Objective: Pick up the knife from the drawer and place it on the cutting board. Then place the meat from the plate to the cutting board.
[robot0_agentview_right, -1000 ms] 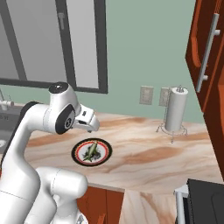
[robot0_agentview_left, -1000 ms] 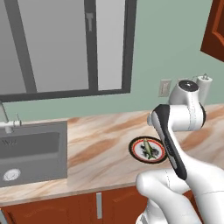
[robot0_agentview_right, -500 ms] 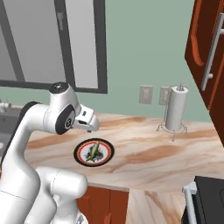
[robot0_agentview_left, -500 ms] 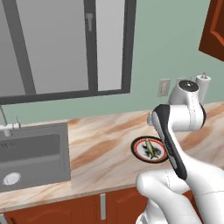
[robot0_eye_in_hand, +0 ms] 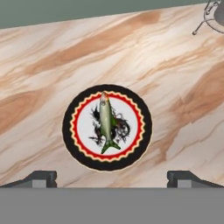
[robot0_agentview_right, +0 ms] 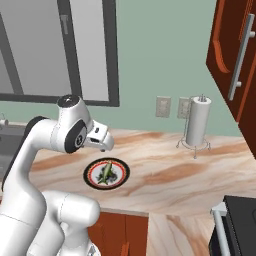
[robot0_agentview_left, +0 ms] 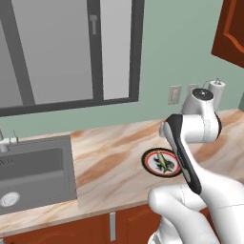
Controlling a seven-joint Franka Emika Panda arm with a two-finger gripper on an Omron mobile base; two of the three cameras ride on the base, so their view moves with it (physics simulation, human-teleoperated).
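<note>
The plate (robot0_eye_in_hand: 68,131), round with a red and black rim, lies on the marble counter with the meat (robot0_eye_in_hand: 105,120), a pale piece streaked green, lengthwise across its middle. My gripper (robot0_eye_in_hand: 113,178) hangs above the plate's near edge, open, with its fingertips (robot0_eye_in_hand: 41,176) wide apart and nothing between them. The base views show the plate (robot0_agentview_left: 149,159) (robot0_agentview_right: 90,174) and the meat (robot0_agentview_left: 163,163) (robot0_agentview_right: 105,172) just below the white hand. The knife, the drawer and the cutting board are out of view.
A steel sink (robot0_agentview_left: 33,171) is set into the counter at the left. A paper towel holder (robot0_agentview_right: 198,125) stands at the back right, under a reddish-brown wall cabinet (robot0_agentview_right: 235,50). A dark stove corner (robot0_agentview_right: 235,225) shows at the lower right.
The base views have shifted very slightly. The plate and meat lie as before, and the gripper stays open above them.
</note>
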